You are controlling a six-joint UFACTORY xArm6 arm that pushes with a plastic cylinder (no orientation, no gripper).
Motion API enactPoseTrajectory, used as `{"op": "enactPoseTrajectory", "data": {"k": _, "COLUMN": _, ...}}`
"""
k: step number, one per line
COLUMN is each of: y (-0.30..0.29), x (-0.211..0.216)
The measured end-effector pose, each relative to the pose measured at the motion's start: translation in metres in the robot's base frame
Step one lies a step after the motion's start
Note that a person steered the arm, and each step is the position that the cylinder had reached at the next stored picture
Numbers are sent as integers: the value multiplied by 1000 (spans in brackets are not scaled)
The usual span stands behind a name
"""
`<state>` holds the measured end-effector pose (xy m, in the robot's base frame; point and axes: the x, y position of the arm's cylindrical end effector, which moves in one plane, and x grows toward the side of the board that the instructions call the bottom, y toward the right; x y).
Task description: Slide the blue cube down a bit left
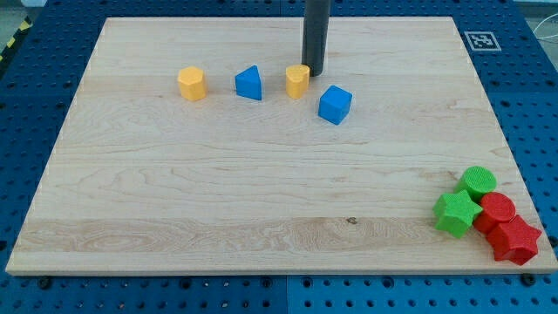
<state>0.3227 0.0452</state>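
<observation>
Red star block [516,242]: nearest the camera, at the board's 4 o'clock corner, touching the red cylinder [497,209].
Wooden board [218,192]: pale, smooth grain, resting on a blue perforated table [26,105].
Yellow hexagonal block: leftmost block, toward 10 o'clock of the board centre.
Blue triangular block [249,83]: just beside it at its 3 o'clock, apart.
Yellow heart-like block [297,80]: next along the row; exact shape hard to confirm.
Rod tip [313,71]: dark rod comes down from 12 o'clock and ends just beside or touching the yellow block's right edge; contact cannot be confirmed. No jaws fitted, so nothing is grasped; the end is bare.
Blue cube [335,105]: task item, at about 4 o'clock of the tip, near but apart from it, turned corner-on to the camera.
Handling, judged: small, rigid, probably light; likely to slide easily on the smooth wood and to spin if pushed off-centre. Best contact is its upper-right side, about 1 o'clock, pressing through the centre toward 7 o'clock.
Green star block [455,214] and green cylinder [478,181]: huddled with the reds, well apart from the cube.
</observation>
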Motion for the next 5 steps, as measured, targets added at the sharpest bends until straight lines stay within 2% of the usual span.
{"op": "enactPoseTrajectory", "data": {"k": 2, "y": 0, "x": 2}}
{"op": "enactPoseTrajectory", "data": {"k": 3, "y": 19, "x": 2}}
{"op": "enactPoseTrajectory", "data": {"k": 5, "y": 41, "x": 39}}
